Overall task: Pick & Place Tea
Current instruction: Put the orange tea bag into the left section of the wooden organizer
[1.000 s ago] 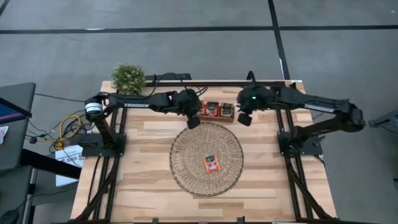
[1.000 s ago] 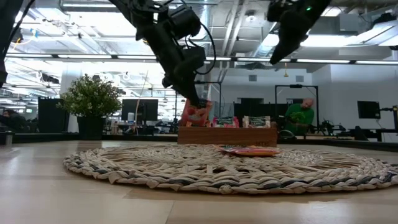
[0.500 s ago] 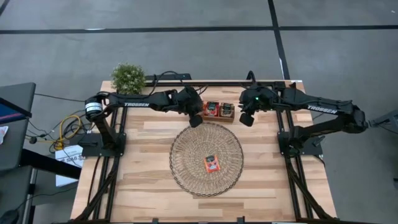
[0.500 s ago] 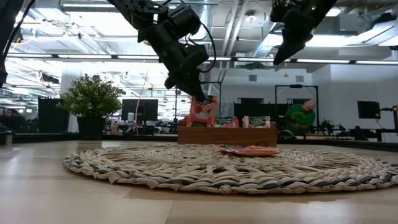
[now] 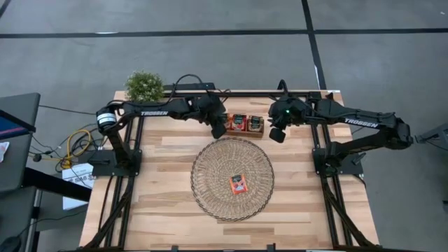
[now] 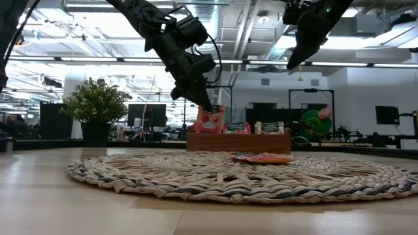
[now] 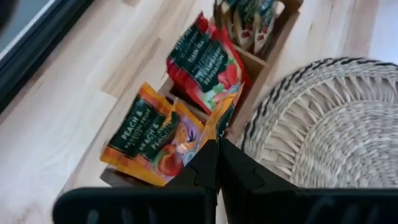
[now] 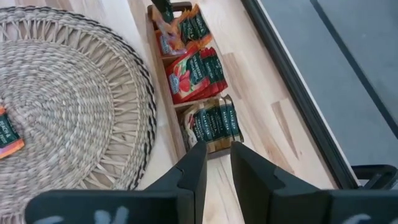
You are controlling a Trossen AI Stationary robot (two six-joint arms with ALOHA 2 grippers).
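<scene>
A small wooden tray [image 5: 245, 136] with compartments full of tea sachets stands at the far middle of the table, behind the round woven mat [image 5: 210, 175]. One red-orange sachet [image 5: 239, 184] lies flat on the mat. My left gripper [image 6: 204, 106] hangs over the tray's left end, shut on another orange sachet [image 6: 209, 122]. That sachet's lower edge reaches down to the tray's rim. My right gripper [image 5: 275, 133] is raised off the tray's right end. Its fingers stand a little apart [image 8: 217, 163], with nothing between them. My left gripper pinches the orange sachet by its upper edge [image 7: 219, 124] between its two shut fingertips. The fingers slant down from the table's left. The sachet hangs upright below them, over the orange sachets in the tray's left compartment [image 7: 149, 140]. Whether it touches them I cannot tell.
A small potted plant [image 5: 145, 87] stands at the table's far left corner. The tray's other compartments hold red sachets [image 8: 196, 74] and pale ones [image 8: 214, 124]. A person [image 6: 315, 121] sits in the room far behind the table.
My left gripper, shut on the orange sachet all along, has gone a little toward the table's far edge and has rolled slightly. The sachet now hangs over the tray's left end.
</scene>
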